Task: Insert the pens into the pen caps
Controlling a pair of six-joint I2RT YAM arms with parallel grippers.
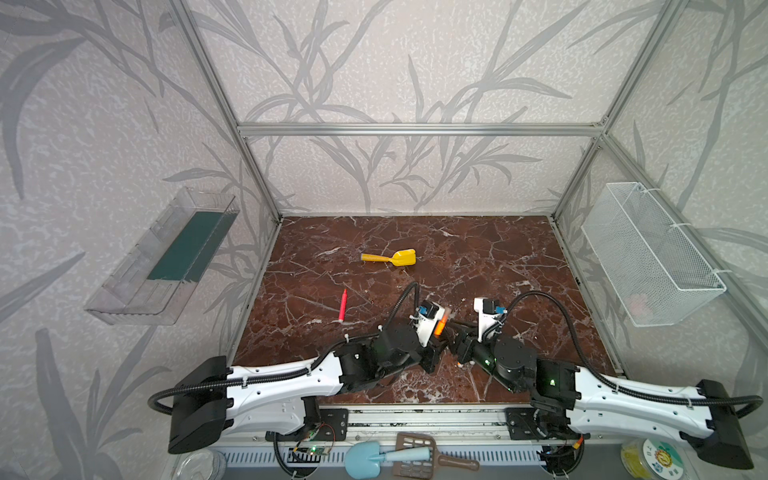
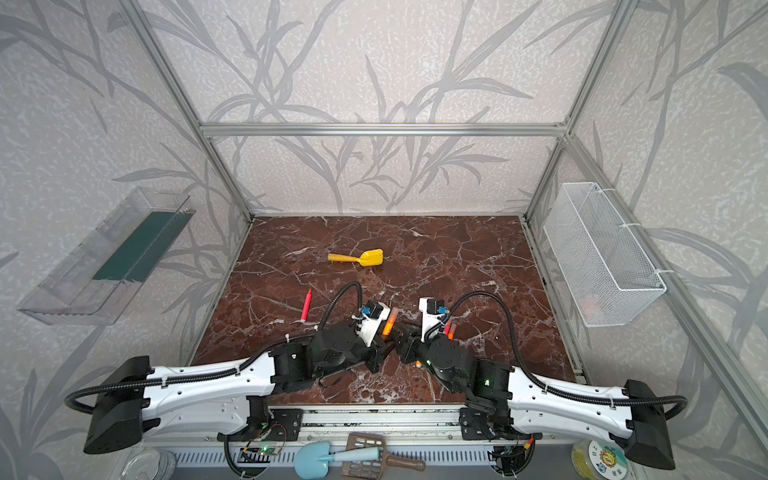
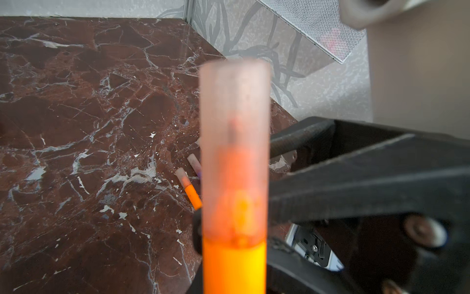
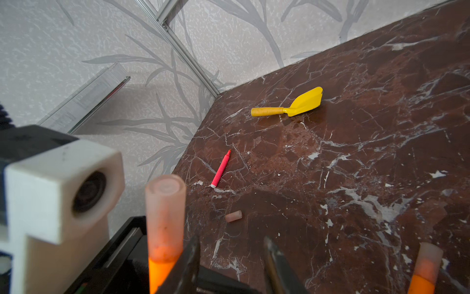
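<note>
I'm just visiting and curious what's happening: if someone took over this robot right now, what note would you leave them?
Left gripper: shut on an orange pen, its translucent cap already on.
Right gripper: open, holding nothing, beside that pen.
Done: at least one other capped orange pen lies on the marble table.
Left: the pink-red pen lies uncapped, a loose cap near it; probably set the held pen down, then join those.
The yellow toy shovel is not part of the job.
</note>
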